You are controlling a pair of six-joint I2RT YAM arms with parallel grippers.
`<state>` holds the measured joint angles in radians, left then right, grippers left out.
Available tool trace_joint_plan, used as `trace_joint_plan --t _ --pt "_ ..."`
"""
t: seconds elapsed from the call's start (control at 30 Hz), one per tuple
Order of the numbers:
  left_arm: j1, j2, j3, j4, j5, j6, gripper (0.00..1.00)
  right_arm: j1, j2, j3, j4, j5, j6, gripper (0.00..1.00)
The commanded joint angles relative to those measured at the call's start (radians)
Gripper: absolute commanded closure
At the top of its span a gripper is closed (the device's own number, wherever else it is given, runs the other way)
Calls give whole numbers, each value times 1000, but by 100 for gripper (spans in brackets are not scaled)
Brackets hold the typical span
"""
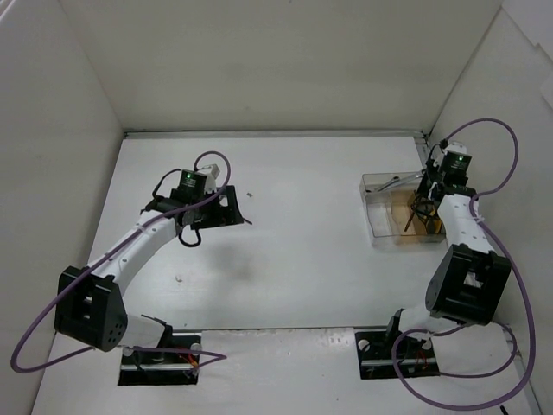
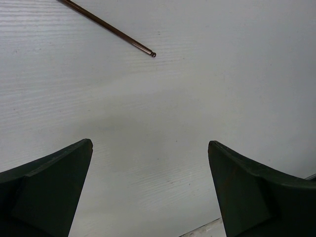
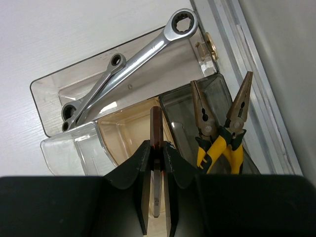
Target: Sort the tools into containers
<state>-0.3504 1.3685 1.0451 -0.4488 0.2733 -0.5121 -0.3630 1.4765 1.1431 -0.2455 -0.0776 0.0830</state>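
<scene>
1. Done: the far bin (image 3: 148, 84) holds two wrenches. The big wrench (image 3: 143, 54) has its ring head poking past the rim, w/ the small wrench (image 3: 94, 94) alongside.
2. Done: the bin by the wall (image 3: 178, 111) holds two pairs of yellow pliers (image 3: 219, 136), handles near the camera, noses shut and pointing to the far end.
3. In hand: the R gripper (image 3: 156, 148) is pinched tight on a thin dark strip, prob. a hex key (image 3: 155, 123). It sits over the middle bin (image 3: 118, 131). That bin's tan bottom shows nothing else in it, as far as visible. The key isn't let go yet, so this one counts as nearly done.
4. Left: a second hex key (image 2: 108, 27) lies flat on the table (image 2: 207, 84), ball end nearest, ahead of the L gripper (image 2: 150, 148). The L gripper's fingers are spread wide w/ nothing btwn them, and they're apart from the key.
5. Green screwdriver: not seen in any view. Can't tell if it's binned, hidden by an arm, or absent.
6. A tiny screw (image 1: 249, 195) sits loose near the L gripper in the top view. It's not a tool, so it stays.
7. Est.: well past halfway. Release the held key, then fetch the table key across to the bins.
</scene>
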Motion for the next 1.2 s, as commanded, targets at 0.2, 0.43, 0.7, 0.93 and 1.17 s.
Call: trace_joint_plan --t 0.2,0.43,0.7,0.93,1.17 --pt "10 12 30 48 32 0 0 -8 68 7 110 -86 61 100" --pt "10 29 27 67 53 -9 1 -7 93 -29 109 -70 74 100" --pt "10 33 12 73 63 -12 1 -8 71 -42 103 -47 73 100" --pt "10 29 -2 81 69 -17 1 -8 79 -14 63 -62 70 100" --pt "10 27 -8 85 75 -17 1 -8 103 -23 46 -62 66 98"
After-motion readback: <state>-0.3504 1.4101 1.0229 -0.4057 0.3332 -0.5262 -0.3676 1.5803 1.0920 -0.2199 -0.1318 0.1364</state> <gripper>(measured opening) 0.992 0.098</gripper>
